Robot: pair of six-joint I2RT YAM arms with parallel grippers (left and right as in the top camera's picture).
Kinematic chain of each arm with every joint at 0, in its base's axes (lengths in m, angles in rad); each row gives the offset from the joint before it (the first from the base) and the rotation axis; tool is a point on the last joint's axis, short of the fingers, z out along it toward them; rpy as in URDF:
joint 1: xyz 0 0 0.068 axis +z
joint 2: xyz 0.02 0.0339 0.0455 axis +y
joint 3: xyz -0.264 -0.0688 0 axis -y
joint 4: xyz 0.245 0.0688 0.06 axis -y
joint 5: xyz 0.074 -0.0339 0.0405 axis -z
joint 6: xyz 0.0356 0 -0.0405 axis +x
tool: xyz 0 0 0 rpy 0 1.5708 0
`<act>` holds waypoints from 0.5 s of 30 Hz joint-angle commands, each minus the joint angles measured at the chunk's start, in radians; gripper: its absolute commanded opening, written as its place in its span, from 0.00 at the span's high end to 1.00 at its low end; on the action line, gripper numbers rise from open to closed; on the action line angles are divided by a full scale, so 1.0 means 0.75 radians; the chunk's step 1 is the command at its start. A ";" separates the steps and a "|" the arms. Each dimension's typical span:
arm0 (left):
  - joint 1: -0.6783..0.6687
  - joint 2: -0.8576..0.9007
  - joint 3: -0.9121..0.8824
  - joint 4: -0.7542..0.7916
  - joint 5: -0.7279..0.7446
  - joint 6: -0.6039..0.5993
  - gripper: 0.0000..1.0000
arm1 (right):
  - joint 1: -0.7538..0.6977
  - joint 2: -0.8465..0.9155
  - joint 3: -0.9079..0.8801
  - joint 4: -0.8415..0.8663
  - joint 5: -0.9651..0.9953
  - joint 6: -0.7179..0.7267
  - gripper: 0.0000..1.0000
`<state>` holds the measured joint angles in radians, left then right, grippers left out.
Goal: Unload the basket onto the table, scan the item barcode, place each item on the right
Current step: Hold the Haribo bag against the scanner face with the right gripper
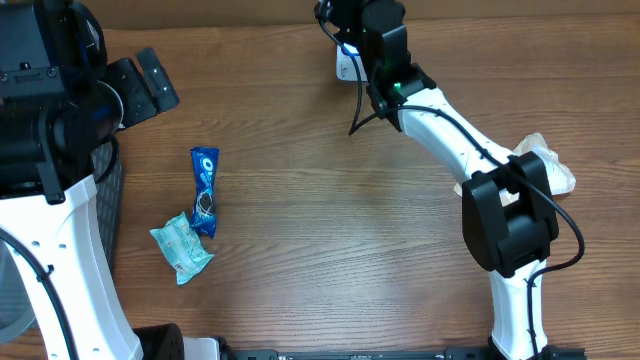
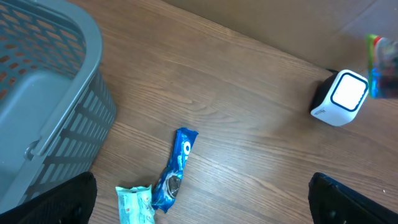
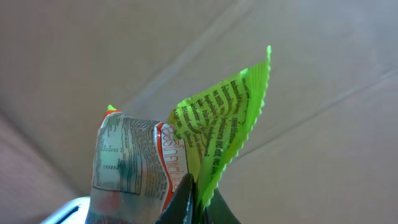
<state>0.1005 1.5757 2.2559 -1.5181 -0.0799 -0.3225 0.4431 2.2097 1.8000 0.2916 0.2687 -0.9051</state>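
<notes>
- Presently the right hand (image 3: 198, 204) is pinched together on the lower edge of a green packet (image 3: 214, 121), its two dark fingertips meeting at the crimped seam.
- That green packet is held up off the surface (image 1: 330, 220). The zigzag-cut green flap points upward, and a white panel of fine print with a red border faces the right wrist camera.
- From overhead, the right arm reaches to the far edge of the surface, with the hand just beside a small white scanner (image 1: 346, 62). The packet itself is hidden under the arm in that view.
- In the left wrist view the scanner (image 2: 341, 98) stands on the surface with its pale window lit. The packet shows only as a blurred green and blue shape close to its upper right.
- The left hand (image 2: 202, 214) has its fingers spread wide apart and holds nothing; it hangs above the left side of the surface, next to a grey basket (image 2: 43, 93).
- A blue wrapper (image 1: 204, 190) lies on the surface with a teal packet (image 1: 180, 247) touching its near end.
- A white crumpled bag (image 1: 555, 165) lies behind the right arm's elbow.
</notes>
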 commanded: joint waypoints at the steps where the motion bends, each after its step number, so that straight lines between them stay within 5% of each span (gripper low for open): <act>1: 0.003 0.009 0.003 0.005 -0.007 -0.018 0.00 | -0.046 0.057 0.025 0.065 0.009 -0.197 0.96; 15: 0.003 0.009 0.003 0.005 -0.007 -0.018 0.00 | -0.139 0.123 0.025 0.209 -0.145 -0.300 0.96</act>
<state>0.1005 1.5757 2.2559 -1.5181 -0.0799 -0.3225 0.3389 2.3173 1.8000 0.4454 0.2081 -1.1275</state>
